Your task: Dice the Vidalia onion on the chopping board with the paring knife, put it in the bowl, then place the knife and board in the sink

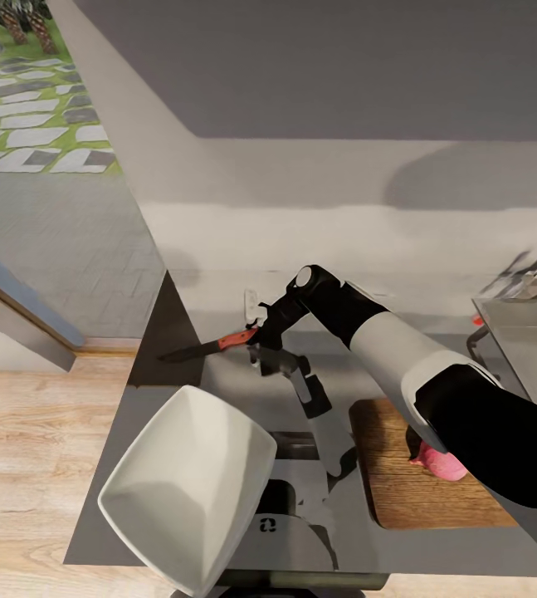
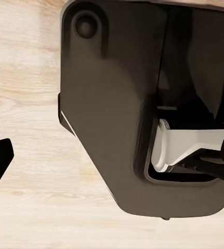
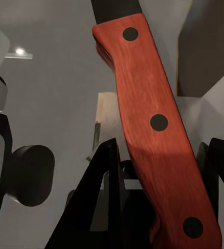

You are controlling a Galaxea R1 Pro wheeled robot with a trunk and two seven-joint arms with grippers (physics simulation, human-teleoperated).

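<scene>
Above the countertop's (image 1: pixel 218 548) left edge, the paring knife (image 1: pixel 210 345) is pinched by the right gripper (image 1: pixel 256 332); slippage could be caused by its end-of-handle hold.

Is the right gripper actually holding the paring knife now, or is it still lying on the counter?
Held. The right gripper has its fingers either side of the paring knife by its red handle, blade pointing out over the countertop.

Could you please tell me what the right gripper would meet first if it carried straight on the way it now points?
The countertop. The right gripper, shut on the paring knife, points down at the grey countertop. The path looks free, though depth is unclear.
</scene>
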